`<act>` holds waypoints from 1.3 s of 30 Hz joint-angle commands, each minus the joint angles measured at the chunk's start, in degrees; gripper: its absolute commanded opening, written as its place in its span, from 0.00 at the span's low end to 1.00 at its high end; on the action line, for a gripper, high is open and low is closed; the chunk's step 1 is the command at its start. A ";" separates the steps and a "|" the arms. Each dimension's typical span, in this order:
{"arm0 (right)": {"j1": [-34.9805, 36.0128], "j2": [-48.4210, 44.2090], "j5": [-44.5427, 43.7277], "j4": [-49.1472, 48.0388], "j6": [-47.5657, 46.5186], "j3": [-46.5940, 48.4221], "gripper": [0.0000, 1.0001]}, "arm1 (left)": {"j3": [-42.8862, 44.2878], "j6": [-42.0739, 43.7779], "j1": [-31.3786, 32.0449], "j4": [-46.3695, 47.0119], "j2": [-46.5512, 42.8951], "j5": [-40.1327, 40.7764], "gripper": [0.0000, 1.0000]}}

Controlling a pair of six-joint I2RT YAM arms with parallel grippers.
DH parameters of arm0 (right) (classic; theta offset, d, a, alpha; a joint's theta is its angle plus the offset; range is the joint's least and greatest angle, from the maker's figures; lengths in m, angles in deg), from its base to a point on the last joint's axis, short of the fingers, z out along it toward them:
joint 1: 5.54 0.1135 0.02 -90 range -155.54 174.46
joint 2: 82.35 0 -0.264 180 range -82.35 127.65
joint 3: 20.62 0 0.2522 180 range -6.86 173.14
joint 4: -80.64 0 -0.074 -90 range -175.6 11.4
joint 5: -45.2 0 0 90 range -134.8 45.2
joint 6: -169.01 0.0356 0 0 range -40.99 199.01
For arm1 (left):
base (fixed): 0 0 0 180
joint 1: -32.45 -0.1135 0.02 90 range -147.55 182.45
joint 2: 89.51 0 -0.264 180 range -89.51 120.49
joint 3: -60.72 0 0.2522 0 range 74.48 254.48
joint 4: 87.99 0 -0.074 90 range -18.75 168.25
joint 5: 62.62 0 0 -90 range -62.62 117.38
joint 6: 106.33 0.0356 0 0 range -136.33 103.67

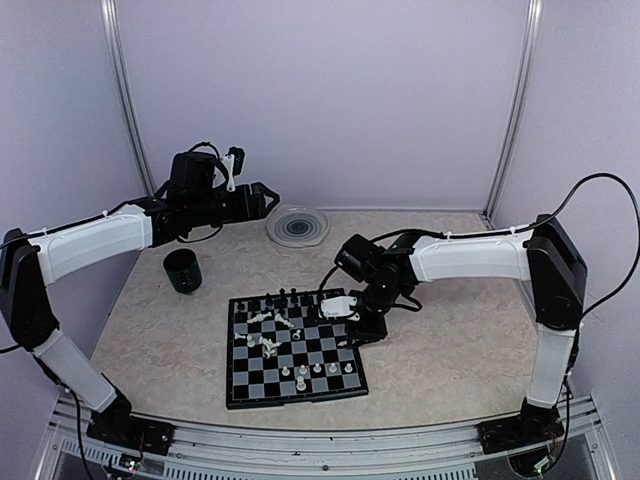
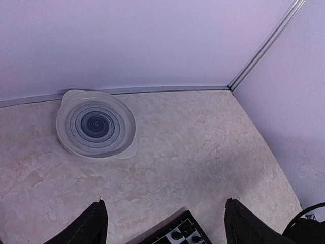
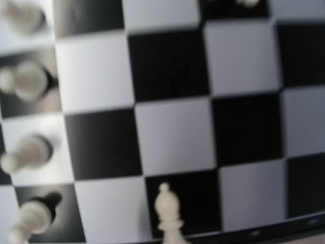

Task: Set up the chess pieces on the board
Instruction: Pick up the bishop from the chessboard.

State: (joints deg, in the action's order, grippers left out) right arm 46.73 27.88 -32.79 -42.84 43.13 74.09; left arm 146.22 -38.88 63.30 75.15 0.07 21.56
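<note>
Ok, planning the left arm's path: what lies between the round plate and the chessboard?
Nothing. Only bare tabletop separates the plate from the board. This shows best in the left wrist view, and the top view agrees.

Chess pieces (image 3: 167, 209), seemingly smooth plastic

Plate (image 1: 297, 226): round, clear, ridged; I find it near the back wall (image 1: 320, 100)
Cup (image 1: 183, 270): black, upright, on my left-hand side

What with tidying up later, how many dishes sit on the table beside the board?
2: a black cup at the left, a clear plate at the back centre. None looks hidden.
</note>
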 commanded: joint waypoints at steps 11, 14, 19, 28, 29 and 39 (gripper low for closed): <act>-0.62 1.66 -4.48 -4.02 -0.10 -2.87 0.40 | 1.88 0.13 0.44 -0.68 0.81 -0.45 0.79; -0.85 2.27 -4.16 -3.96 -0.16 -2.79 0.39 | 1.91 0.09 0.44 -0.68 0.73 -0.48 0.79; -0.83 3.54 -2.57 -3.14 -0.26 -2.49 0.33 | 1.90 0.21 0.53 -0.61 0.77 -0.41 0.79; -1.47 -3.70 1.02 -3.25 0.39 -1.84 0.11 | 1.73 0.66 0.53 -0.31 0.96 -0.78 0.79; -1.92 -5.38 2.55 -3.56 0.68 -1.43 0.10 | 1.69 1.12 0.53 0.01 1.02 -1.72 0.79; -10.66 -19.36 15.41 -18.19 3.78 -9.95 0.08 | 5.15 4.72 9.30 -3.48 0.90 -5.59 0.76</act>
State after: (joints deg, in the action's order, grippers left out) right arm 38.71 12.32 -22.67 -53.15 44.94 69.45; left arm 147.99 -35.10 67.82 73.03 1.14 19.20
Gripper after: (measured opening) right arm 0.186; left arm 0.763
